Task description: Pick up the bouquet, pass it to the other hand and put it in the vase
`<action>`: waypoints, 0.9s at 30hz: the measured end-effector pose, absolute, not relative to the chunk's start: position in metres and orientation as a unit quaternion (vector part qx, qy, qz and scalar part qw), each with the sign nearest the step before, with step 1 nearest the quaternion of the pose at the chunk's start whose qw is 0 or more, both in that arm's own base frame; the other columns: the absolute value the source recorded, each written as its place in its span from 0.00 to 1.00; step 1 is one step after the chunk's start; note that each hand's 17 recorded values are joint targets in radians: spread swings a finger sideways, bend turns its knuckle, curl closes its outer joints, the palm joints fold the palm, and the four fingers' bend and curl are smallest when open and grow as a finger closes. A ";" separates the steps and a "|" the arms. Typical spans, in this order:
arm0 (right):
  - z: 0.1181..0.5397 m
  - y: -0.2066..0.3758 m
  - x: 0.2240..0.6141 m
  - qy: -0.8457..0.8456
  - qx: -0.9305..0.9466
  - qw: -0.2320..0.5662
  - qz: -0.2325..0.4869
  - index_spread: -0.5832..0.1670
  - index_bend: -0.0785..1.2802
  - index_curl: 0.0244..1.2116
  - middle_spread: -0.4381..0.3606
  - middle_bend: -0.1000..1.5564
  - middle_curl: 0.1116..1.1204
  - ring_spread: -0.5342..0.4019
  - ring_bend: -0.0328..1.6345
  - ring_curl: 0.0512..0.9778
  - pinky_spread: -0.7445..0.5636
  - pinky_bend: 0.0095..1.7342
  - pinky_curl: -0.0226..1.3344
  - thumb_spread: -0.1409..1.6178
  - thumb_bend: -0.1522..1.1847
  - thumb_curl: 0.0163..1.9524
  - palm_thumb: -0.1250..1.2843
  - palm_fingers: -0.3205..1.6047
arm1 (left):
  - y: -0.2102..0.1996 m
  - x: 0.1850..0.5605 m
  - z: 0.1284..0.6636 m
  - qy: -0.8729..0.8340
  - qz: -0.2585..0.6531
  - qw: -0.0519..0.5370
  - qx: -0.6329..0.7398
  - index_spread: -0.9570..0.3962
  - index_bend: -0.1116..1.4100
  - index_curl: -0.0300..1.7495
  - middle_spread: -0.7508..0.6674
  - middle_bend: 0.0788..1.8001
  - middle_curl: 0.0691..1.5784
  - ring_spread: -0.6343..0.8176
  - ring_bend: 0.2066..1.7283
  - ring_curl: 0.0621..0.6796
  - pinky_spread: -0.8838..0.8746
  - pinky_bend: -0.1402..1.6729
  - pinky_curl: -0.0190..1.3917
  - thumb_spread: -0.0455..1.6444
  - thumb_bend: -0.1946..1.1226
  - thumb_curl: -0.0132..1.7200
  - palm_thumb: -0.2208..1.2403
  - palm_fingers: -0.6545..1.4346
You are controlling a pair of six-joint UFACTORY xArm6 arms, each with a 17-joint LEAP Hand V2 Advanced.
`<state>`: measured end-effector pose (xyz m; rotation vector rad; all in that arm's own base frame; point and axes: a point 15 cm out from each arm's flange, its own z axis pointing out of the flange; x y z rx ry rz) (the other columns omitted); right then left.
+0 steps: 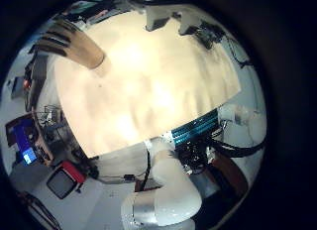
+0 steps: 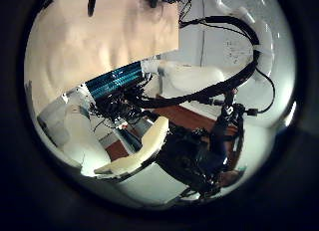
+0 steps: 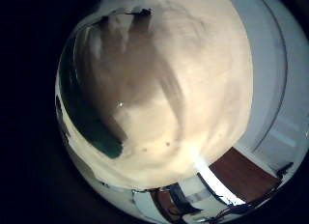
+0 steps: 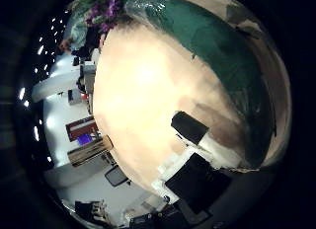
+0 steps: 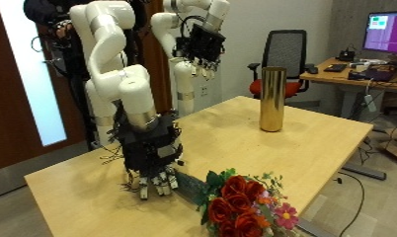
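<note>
So nothing's done yet: your red-flowered bouquet (image 5: pixel 241 202) is lying on the wooden table (image 5: pixel 304 148), with the right hand (image 5: pixel 153 168) hovering at its 9 o'clock, fingers relaxed. The left hand (image 5: pixel 198 44) is hanging high, loosely open. Grasp, handover and tall gold cylindrical vase (image 5: pixel 271 99) are all pending.

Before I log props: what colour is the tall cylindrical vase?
Shiny gold tall cylindrical vase; clearest in the outside view.

An office or lab workroom: in the outside view a pale wooden desk (image 5: pixel 297 148) stands on a plain floor, with a black mesh office chair (image 5: pixel 289 54) behind it and a second desk (image 5: pixel 363 79) carrying a lit monitor (image 5: pixel 387 33) and clutter; a dark wooden door (image 5: pixel 4 94) with a frosted glass panel closes the side
</note>
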<state>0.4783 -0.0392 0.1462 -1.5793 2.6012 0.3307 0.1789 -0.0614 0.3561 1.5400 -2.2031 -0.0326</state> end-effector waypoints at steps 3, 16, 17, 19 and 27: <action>0.142 -0.039 0.479 0.849 -0.516 0.036 0.107 0.64 0.19 0.25 0.51 0.47 0.35 0.45 0.66 0.21 0.67 0.44 0.07 0.66 0.09 0.19 0.49 0.35 | -0.062 0.178 0.356 -0.799 -0.013 0.226 0.557 0.64 0.20 0.25 0.79 0.06 0.13 0.82 0.10 0.24 0.84 0.18 0.18 0.57 0.13 0.18 0.39 0.37; 0.146 -0.045 0.488 0.844 -0.525 0.024 0.106 0.54 0.21 0.29 0.37 0.50 0.42 0.29 0.72 0.29 0.36 0.58 0.07 0.63 0.10 0.21 0.60 0.50 | -0.063 0.180 0.356 -0.800 -0.013 0.226 0.556 0.64 0.20 0.25 0.79 0.06 0.13 0.82 0.10 0.25 0.85 0.18 0.18 0.57 0.13 0.18 0.39 0.37; 0.148 -0.046 0.489 0.844 -0.525 0.025 0.106 0.50 0.22 0.30 0.36 0.51 0.43 0.28 0.73 0.29 0.31 0.62 0.07 0.63 0.11 0.22 0.63 0.58 | -0.063 0.180 0.356 -0.800 -0.013 0.226 0.555 0.64 0.20 0.25 0.79 0.06 0.13 0.82 0.10 0.25 0.85 0.18 0.18 0.57 0.13 0.18 0.39 0.37; 0.149 -0.047 0.487 0.844 -0.524 0.019 0.113 0.44 0.23 0.32 0.32 0.51 0.44 0.26 0.71 0.31 0.23 0.67 0.10 0.62 0.10 0.22 0.65 0.64 | -0.064 0.180 0.356 -0.801 -0.012 0.227 0.554 0.64 0.20 0.25 0.79 0.06 0.13 0.82 0.10 0.25 0.85 0.18 0.18 0.57 0.13 0.18 0.39 0.37; 0.162 -0.055 0.489 0.843 -0.522 0.009 0.130 0.27 0.33 0.45 0.27 0.56 0.51 0.26 0.70 0.38 0.15 0.67 0.16 0.56 0.09 0.24 0.70 0.80 | -0.064 0.179 0.356 -0.801 -0.012 0.226 0.554 0.64 0.20 0.25 0.79 0.06 0.13 0.82 0.10 0.25 0.85 0.18 0.18 0.57 0.13 0.18 0.39 0.37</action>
